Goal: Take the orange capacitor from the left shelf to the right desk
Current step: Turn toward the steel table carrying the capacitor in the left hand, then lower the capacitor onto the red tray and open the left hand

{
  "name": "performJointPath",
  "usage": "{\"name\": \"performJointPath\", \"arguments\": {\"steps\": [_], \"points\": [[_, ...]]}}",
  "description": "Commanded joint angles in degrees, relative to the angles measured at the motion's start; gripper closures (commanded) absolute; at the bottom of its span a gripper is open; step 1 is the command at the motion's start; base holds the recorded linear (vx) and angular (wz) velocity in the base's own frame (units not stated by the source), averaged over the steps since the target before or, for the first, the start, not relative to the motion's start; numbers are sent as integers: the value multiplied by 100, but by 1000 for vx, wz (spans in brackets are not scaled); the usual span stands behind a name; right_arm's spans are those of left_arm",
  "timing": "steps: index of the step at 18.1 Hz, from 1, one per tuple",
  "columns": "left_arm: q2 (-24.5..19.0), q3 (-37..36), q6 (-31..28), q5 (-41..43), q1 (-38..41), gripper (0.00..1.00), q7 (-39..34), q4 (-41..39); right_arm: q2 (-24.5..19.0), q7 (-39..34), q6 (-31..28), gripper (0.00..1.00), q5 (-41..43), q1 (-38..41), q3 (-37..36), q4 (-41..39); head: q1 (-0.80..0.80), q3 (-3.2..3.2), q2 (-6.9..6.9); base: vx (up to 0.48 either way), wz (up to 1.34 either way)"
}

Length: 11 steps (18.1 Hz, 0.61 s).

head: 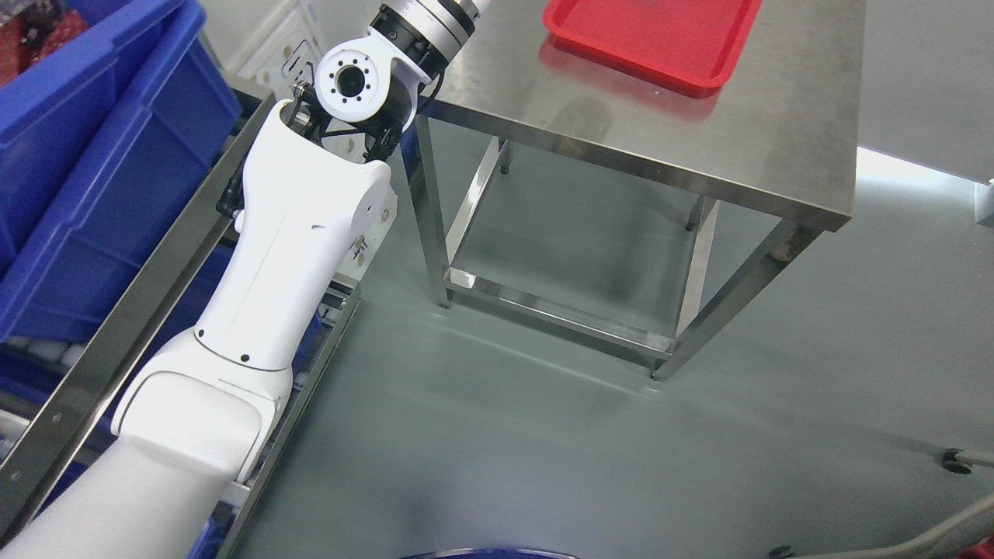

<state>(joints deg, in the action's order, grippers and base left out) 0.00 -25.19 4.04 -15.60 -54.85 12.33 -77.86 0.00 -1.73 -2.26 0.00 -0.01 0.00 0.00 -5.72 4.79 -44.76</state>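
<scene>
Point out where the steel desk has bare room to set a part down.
The steel desk is bare right of and in front of the red tray, out to its near and right edges. The tray's visible part also looks empty. The left arm crowds the desk's left corner, beside the blue bins.

The left arm runs up out of the top edge past its wrist joint, so its hand cannot be seen. The red tray on the steel table is cut off by the top edge. The blue bin is cropped at the left and top edges, and the arm hides part of the shelf rail. A dark round shape at the bottom edge is too cropped to tell.
</scene>
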Motion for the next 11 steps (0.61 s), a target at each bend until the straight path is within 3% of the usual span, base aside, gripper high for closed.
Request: {"name": "performJointPath", "arguments": {"steps": [1, 6, 11], "points": [[-100, -319, -323, 74, -79, 96, -81, 332, 100, -2, -2, 0, 0, 194, -70, -132, 0, 0, 0, 249, -284], [-100, -319, -439, 31, -70, 96, -240, 675, 100, -2, -2, 0, 0, 194, -70, -132, 0, 0, 0, 248, -263], [-100, -899, -474, -137, -70, 96, -249, 1035, 100, -2, -2, 0, 0, 194, -70, -132, 0, 0, 0, 231, -168]]}}
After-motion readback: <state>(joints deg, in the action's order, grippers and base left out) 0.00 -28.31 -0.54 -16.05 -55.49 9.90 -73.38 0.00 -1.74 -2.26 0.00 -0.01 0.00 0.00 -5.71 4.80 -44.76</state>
